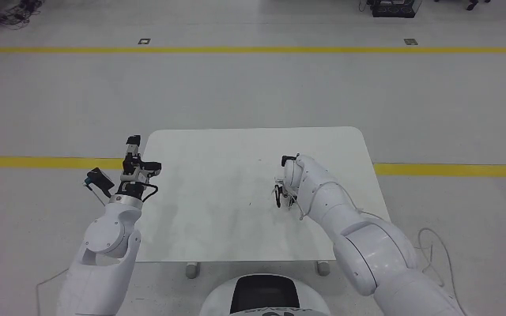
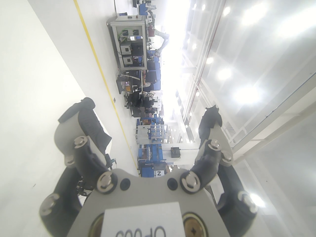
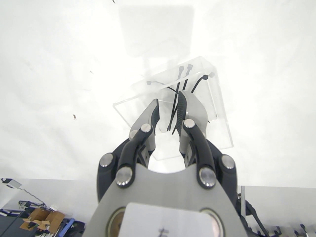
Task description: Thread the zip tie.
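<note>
Where the arms work, table (image 1: 237, 150): white.
Left claw (image 2: 148, 106): fingers wide apart, at table's 9 o'clock edge.
Right claw (image 3: 168, 97): fingers parted over box, just 3 o'clock of centre.
Box (image 3: 222, 114): clear.
Zip ties (image 3: 181, 70): black, inside box.

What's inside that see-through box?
Several black zip ties lie inside the clear box. The right gripper covers parts of them, so how many there are cannot be told.

Box (image 3: 223, 124): clr glossy plastic. Zip ties (image 3: 181, 71): smooth blk plastic. Table (image 1: 229, 213): matt white. Right gripper (image 3: 168, 99): brushed metal w/ ribbed blk pads.
</note>
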`<state>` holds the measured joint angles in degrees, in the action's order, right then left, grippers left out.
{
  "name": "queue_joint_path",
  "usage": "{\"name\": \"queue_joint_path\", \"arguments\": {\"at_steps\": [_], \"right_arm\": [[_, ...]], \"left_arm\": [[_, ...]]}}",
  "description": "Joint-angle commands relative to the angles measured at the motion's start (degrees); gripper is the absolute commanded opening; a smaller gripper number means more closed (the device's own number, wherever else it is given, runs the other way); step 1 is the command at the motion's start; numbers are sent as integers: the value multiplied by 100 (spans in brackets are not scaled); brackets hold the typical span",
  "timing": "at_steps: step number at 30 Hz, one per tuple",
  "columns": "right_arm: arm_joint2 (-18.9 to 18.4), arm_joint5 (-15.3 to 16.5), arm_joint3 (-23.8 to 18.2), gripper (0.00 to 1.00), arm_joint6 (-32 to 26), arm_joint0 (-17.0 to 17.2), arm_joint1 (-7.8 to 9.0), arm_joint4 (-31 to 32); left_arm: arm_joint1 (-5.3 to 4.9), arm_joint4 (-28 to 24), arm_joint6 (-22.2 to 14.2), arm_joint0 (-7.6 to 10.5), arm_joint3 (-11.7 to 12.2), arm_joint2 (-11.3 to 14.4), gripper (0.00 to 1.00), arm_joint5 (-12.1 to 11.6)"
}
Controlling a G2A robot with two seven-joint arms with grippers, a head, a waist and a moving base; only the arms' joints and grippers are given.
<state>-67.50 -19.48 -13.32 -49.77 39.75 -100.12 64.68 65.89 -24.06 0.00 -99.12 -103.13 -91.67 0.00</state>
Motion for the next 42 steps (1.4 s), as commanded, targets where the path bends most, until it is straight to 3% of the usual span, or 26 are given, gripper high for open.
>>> {"name": "queue_joint_path", "arguments": {"at_steps": [1,10,14,23,28,30,34,42], "right_arm": [[6,0,17,15,18,-7,0,-12],[59,0,102,13,-24,-36,-17,-40],[76,0,137,5,-30,-54,-21,-52],[106,0,210,5,-35,-80,-28,-87],[117,0,243,0,-19,-100,-28,-96],[121,0,256,0,-13,-106,-29,-101],[132,0,273,17,-19,-109,-35,-110],[144,0,306,15,12,-126,-38,-128]], "left_arm": [[0,0,0,0,0,0,100,0],[0,0,0,0,0,0,100,0],[0,0,0,0,0,0,100,0],[0,0,0,0,0,0,100,0],[0,0,0,0,0,0,100,0],[0,0,0,0,0,0,100,0],[0,0,0,0,0,0,100,0],[0,0,0,0,0,0,100,0]]}}
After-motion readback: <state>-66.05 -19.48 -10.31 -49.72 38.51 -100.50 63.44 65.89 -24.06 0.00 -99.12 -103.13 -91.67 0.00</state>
